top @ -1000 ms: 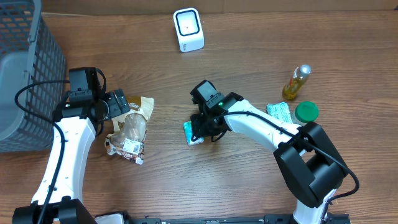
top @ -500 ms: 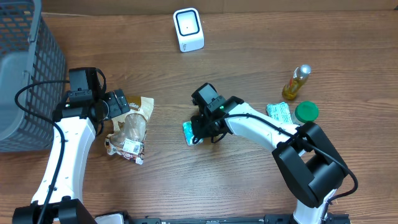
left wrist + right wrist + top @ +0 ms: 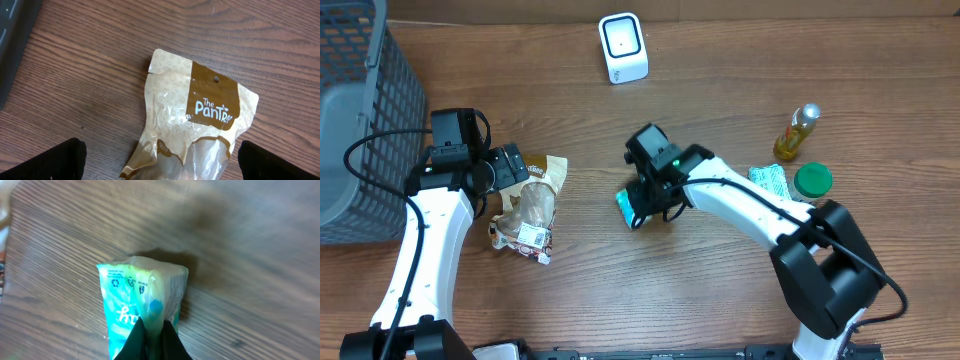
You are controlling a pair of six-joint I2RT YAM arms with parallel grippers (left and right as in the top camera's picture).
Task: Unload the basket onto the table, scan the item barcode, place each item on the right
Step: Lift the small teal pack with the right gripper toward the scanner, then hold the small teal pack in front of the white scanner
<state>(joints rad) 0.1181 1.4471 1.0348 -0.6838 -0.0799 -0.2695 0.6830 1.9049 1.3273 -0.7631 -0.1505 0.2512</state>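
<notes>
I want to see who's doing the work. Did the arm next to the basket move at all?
No. The left gripper sits in the same spot beside the grey basket, jaws open over the brown snack bag.

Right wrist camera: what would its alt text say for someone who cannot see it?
The right gripper pinches the near end of a teal and white packet between its two dark fingers, bunching the wrapper. Behind the packet is a brown wooden table, slightly blurred.
</notes>
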